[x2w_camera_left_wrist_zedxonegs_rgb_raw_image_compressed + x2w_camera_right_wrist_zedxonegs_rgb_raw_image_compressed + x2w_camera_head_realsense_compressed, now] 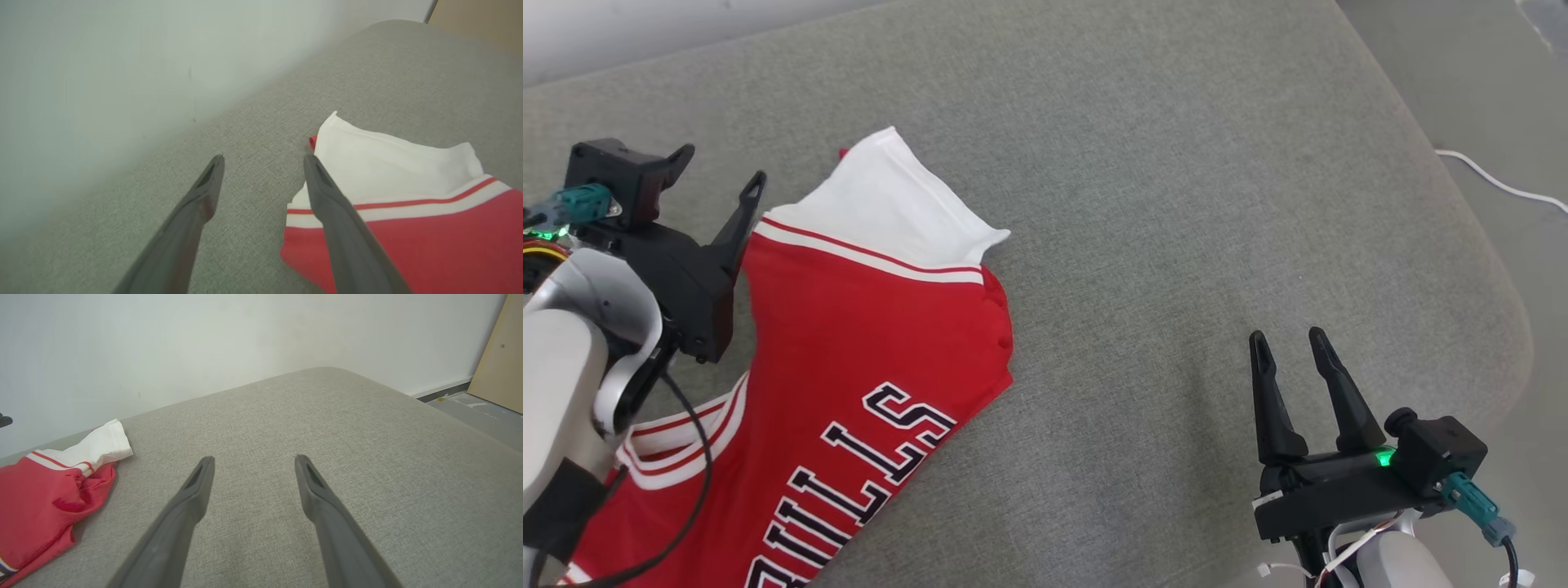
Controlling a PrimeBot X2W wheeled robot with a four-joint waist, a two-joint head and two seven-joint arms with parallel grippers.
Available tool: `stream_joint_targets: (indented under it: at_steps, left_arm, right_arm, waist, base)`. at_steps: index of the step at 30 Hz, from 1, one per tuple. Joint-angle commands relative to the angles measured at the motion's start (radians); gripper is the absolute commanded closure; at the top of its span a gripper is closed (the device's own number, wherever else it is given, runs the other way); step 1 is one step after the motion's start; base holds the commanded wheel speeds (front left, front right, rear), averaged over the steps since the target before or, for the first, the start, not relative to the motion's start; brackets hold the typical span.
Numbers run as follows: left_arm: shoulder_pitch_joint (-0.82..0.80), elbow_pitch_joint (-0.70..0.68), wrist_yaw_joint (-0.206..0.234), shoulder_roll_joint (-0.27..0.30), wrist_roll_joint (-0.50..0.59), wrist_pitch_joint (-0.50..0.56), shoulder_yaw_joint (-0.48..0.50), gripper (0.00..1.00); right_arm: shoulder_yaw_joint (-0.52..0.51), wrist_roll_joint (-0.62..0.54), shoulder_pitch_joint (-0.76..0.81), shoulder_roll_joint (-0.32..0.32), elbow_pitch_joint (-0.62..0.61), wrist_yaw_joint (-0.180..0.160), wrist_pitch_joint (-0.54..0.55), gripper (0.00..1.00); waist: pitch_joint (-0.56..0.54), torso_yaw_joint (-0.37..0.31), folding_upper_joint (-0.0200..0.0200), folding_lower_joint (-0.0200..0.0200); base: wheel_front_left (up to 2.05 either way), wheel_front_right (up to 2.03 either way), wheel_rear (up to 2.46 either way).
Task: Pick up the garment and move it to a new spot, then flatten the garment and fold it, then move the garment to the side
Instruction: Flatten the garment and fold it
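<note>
Garment (866, 327) on cushion (1176, 204), both jaws wide apart, empty

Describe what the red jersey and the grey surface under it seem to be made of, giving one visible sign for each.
Red jersey: soft, thin matte fabric, probably a knit; it puckers and folds at its edge.
Grey surface: matte woven upholstery cloth; a fine weave shows, and rounded edges suggest padding.

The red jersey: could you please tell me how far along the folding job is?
Done: nothing clearly; the jersey lies unfolded on the grey cushion, its white end rumpled. In hand: the left end effector stands open beside that white end; the right end effector is open over bare cushion. Left: flattening, folding, moving aside.
</note>
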Motion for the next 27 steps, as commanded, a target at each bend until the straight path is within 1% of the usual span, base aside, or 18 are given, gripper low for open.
stream_joint_targets:
  at_steps: [1, 9, 14, 15, 16, 17, 18, 20, 24, 27]
  left_arm:
    - [-0.017, 0.015, 0.002, 0.008, -0.014, 0.003, -0.011, 0.00]
    - [-0.057, 0.093, 0.002, 0.040, -0.060, 0.050, -0.128, 0.00]
    - [-0.065, 0.123, 0.002, 0.055, -0.106, 0.121, -0.216, 0.00]
    - [-0.066, 0.129, 0.002, 0.052, -0.123, 0.136, -0.226, 0.15]
    - [-0.064, 0.135, 0.002, 0.050, -0.134, 0.154, -0.240, 0.62]
    - [-0.067, 0.136, 0.002, 0.050, -0.145, 0.164, -0.254, 0.74]
    - [-0.072, 0.135, 0.002, 0.053, -0.152, 0.169, -0.266, 1.00]
    - [-0.086, 0.137, 0.002, 0.065, -0.147, 0.165, -0.292, 1.00]
    - [-0.115, 0.128, 0.002, 0.049, -0.161, 0.139, -0.326, 1.00]
    - [-0.148, 0.121, 0.002, 0.040, -0.166, 0.094, -0.327, 1.00]
  right_arm:
    - [0.003, 0.012, -0.007, -0.001, 0.001, -0.002, -0.001, 0.00]
    - [0.008, 0.025, -0.015, -0.001, 0.004, -0.002, -0.001, 0.00]
    - [0.006, 0.026, -0.015, -0.001, 0.007, -0.002, -0.001, 0.00]
    - [0.005, 0.026, -0.016, -0.001, 0.007, -0.002, -0.001, 0.00]
    - [0.004, 0.025, -0.016, -0.001, 0.008, -0.002, -0.001, 0.00]
    - [0.003, 0.023, -0.017, -0.001, 0.008, -0.002, -0.001, 0.00]
    - [0.001, 0.022, -0.018, -0.001, 0.006, -0.002, -0.001, 0.00]
    - [-0.002, 0.017, -0.016, -0.001, 0.004, -0.002, -0.001, 0.00]
    - [-0.016, 0.003, -0.008, -0.001, 0.002, -0.002, -0.001, 0.00]
    - [-0.028, -0.008, -0.005, -0.001, -0.002, -0.002, -0.001, 0.00]
  waist:
    - [0.025, -0.025, -0.0002, -0.0002]
    - [0.042, -0.046, -0.0002, -0.0002]
    - [0.042, -0.052, -0.0002, -0.0002]
    - [0.041, -0.053, -0.0002, -0.0002]
    - [0.041, -0.053, -0.0002, -0.0002]
    - [0.039, -0.054, -0.0002, -0.0002]
    - [0.038, -0.053, -0.0002, -0.0002]
    - [0.034, -0.052, -0.0002, -0.0002]
    - [0.017, -0.033, -0.0002, -0.0002]
    - [0.001, -0.011, -0.0002, -0.0002]
  base:
    - [0.00, 0.00, 0.00]
    - [0.00, 0.00, 0.00]
    - [0.00, 0.00, 0.00]
    - [0.00, 0.00, 0.00]
    - [0.00, 0.00, 0.00]
    - [0.00, 0.00, 0.00]
    - [0.00, 0.00, 0.00]
    - [0.00, 0.00, 0.00]
    - [0.00, 0.00, 0.00]
    - [0.00, 0.00, 0.00]
